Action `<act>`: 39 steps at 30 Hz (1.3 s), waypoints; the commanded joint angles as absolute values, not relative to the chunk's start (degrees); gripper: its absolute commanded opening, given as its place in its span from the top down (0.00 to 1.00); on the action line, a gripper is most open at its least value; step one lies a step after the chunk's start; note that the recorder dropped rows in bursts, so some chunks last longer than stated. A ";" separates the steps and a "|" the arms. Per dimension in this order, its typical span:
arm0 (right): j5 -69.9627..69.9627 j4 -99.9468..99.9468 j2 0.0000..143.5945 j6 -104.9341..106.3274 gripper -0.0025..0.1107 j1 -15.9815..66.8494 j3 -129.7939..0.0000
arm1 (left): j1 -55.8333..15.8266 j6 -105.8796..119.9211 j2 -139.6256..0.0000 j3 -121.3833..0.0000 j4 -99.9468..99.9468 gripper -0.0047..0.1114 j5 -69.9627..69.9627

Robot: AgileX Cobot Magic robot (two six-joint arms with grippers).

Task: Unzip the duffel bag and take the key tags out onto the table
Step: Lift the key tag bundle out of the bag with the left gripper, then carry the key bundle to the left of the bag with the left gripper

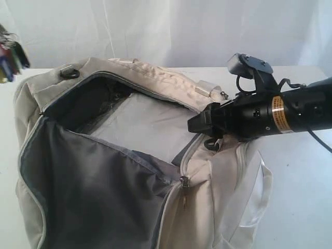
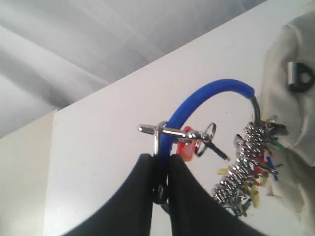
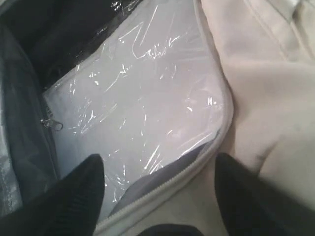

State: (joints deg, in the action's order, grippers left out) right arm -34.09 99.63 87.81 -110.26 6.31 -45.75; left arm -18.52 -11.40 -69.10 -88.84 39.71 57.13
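The duffel bag (image 1: 218, 197) lay unzipped on the bench (image 1: 301, 181). The left gripper (image 2: 160, 167) pinched the key tags (image 2: 246, 167) by their blue loop (image 2: 206, 98), seemingly aloft toward the bench's left edge (not yet set down). The right gripper (image 3: 157, 172) hung spread over the bag's mouth.

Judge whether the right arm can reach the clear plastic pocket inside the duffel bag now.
Probably yes: the duffel bag gapes unzipped, and the open right gripper hangs over the clear plastic pocket with nothing between.

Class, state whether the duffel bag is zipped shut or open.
Open: the bag gapes, its grey lining and a clear plastic panel exposed.
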 commanded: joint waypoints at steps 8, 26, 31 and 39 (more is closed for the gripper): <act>-36.28 99.95 87.47 -110.61 0.45 6.09 -44.58 | -11.43 -19.06 -61.31 -75.97 37.38 0.96 62.01; -37.45 99.95 87.47 -110.37 0.45 6.09 -44.58 | -11.43 -39.22 -53.93 -49.42 48.66 0.96 46.72; -37.44 99.95 87.47 -110.37 0.45 6.20 -44.58 | -11.43 -42.86 -55.51 -43.42 49.55 0.96 43.88; -37.44 99.95 87.47 -110.37 0.45 6.20 -44.58 | -11.43 -47.14 -55.74 -37.56 47.53 0.96 38.12</act>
State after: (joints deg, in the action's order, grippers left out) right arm -36.43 99.63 87.72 -110.26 6.31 -44.99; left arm -11.77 -45.24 -55.63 -38.71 46.99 39.13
